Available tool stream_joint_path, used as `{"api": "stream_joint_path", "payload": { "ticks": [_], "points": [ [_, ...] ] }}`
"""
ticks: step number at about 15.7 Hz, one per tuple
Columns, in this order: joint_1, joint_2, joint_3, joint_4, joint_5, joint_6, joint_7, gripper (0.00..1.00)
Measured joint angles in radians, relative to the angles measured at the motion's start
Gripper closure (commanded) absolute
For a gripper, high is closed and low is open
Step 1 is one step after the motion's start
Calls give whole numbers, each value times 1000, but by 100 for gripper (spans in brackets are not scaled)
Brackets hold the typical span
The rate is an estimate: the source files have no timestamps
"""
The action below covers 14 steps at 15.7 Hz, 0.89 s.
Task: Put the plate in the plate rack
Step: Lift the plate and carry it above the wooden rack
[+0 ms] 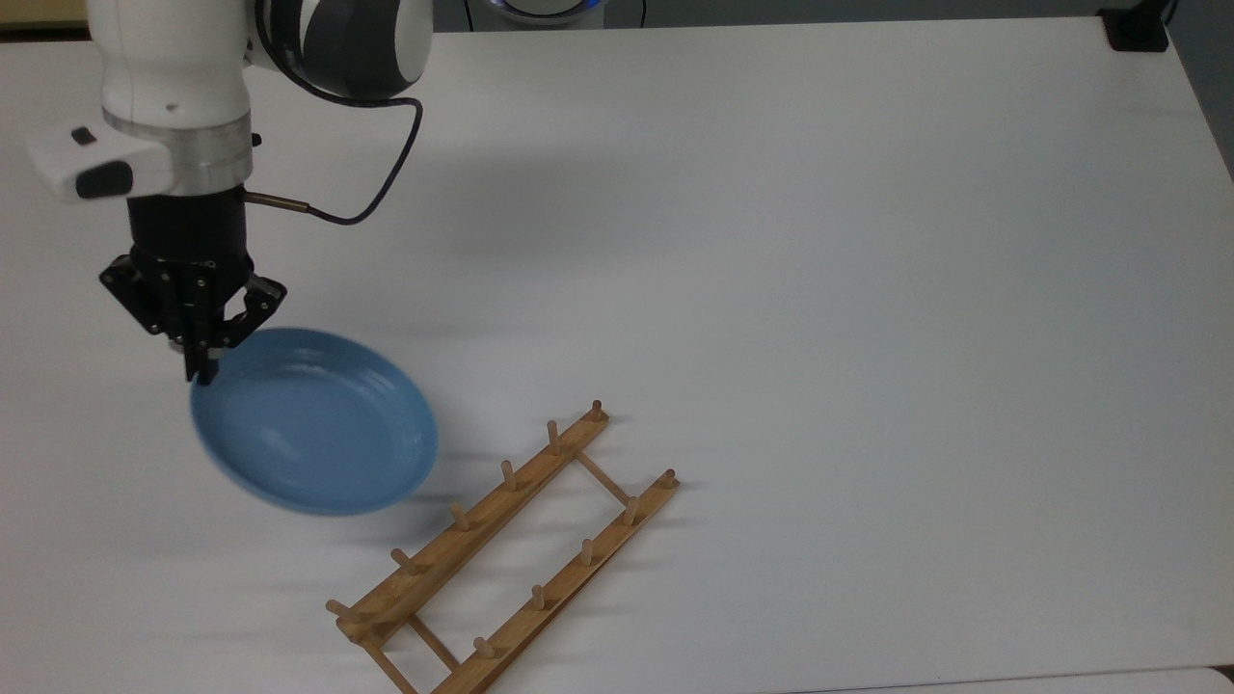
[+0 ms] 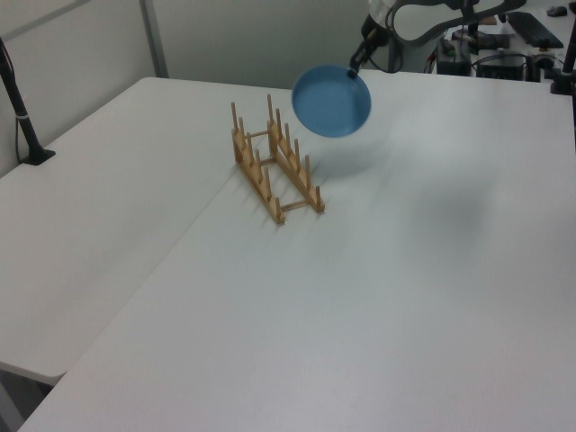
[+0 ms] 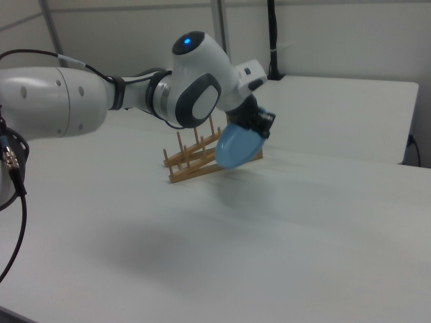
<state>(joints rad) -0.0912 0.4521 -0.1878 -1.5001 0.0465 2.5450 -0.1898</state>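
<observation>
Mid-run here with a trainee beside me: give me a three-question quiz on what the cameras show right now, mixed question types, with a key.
1. True or false: the plate lies flat on the table.
2. Multiple choice: where does the claw grip the plate? A) at its rim B) at its centre C) it does not touch it
3. Short answer: in the top view, on which side of the plate rack does the plate hang?

Key
1. False: it is lifted off the table and tilted, as the left view shows.
2. A: the claw is shut on the rim.
3. To the top view's left of the rack and further up, not yet among the pegs.
</observation>
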Motion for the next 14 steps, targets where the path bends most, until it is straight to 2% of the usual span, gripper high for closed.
{"api": "stream_joint_path", "payload": {
  "ticks": [5, 14],
  "points": [
    [29, -2, 4, 3, 0, 200, 59, 100],
    [91, -14, 5, 79, 0, 283, 63, 100]
  ]
}}
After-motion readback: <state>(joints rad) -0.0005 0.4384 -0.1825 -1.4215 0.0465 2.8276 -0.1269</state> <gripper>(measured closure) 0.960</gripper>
